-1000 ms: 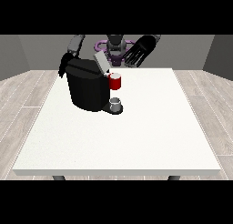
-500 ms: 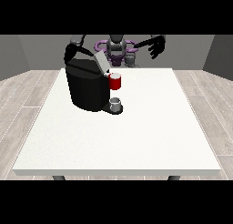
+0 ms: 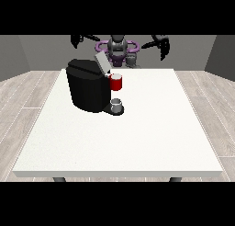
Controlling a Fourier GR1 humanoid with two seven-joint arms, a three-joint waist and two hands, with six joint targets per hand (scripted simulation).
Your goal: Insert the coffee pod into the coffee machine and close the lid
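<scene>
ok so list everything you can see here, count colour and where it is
table: one, white, fills the middle of the view
coffee machine: one, black, on the table's far part, towards the view's left, its pale lid tilted up
red thing at the machine: one, red, at the machine's front, up by the lid
grey thing: one, grey, on the machine's base below the red thing; cannot tell whether it is the pod
robot body: one, grey and purple, behind the table's far edge
hand at the view's left: one, black, raised above the machine
hand at the view's right: one, black, raised off the table
</scene>
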